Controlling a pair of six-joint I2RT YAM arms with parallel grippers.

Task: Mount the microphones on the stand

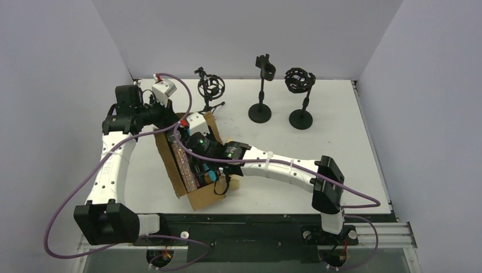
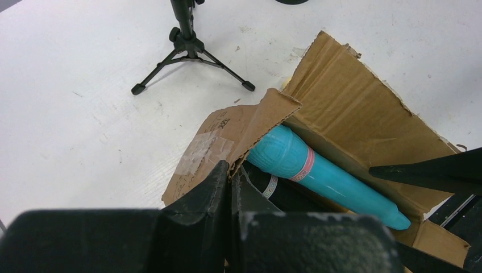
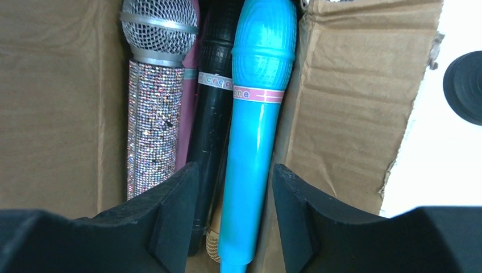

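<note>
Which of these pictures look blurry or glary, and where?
Top external view: soft, even light, hardly any shadows. Left wrist view: left gripper, shut on the cardboard box, is blurred. Right wrist view: glare streaks the teal plastic microphone; white table blown out.

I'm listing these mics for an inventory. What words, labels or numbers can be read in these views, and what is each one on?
"microp": white band on the black microphone; the rest of the word is hidden behind the teal microphone.
"one": pink band on the teal microphone, the tail end of a word.
Printed mark on a flap of the cardboard box: too blurred to read.
Nothing else legible.
</note>
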